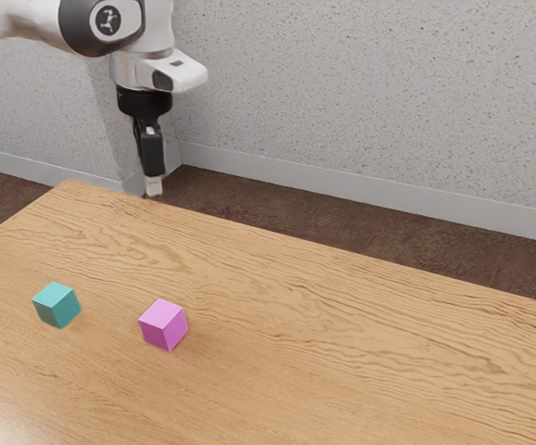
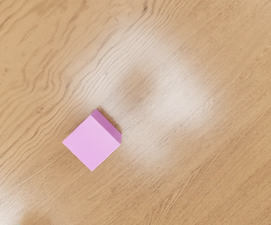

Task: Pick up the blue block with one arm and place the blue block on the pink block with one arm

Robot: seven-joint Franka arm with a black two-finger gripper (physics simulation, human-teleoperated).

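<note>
The blue block (image 1: 57, 304), teal-blue in colour, rests on the wooden table (image 1: 342, 334) toward the exterior view's left. The pink block (image 1: 163, 324) sits on the table a short way to its right, apart from it. My gripper (image 1: 154, 188) hangs high above the table's far edge, well above and behind both blocks, pointing straight down and holding nothing. In the wrist view the pink block (image 2: 92, 140) lies far below the hand, seen from above, corner-on, on the bare wood (image 2: 210, 178).
A grey speckled wall (image 1: 370, 83) with a pale baseboard runs behind the table, with dark floor (image 1: 389, 232) between. The table top stretches wide toward the exterior view's right.
</note>
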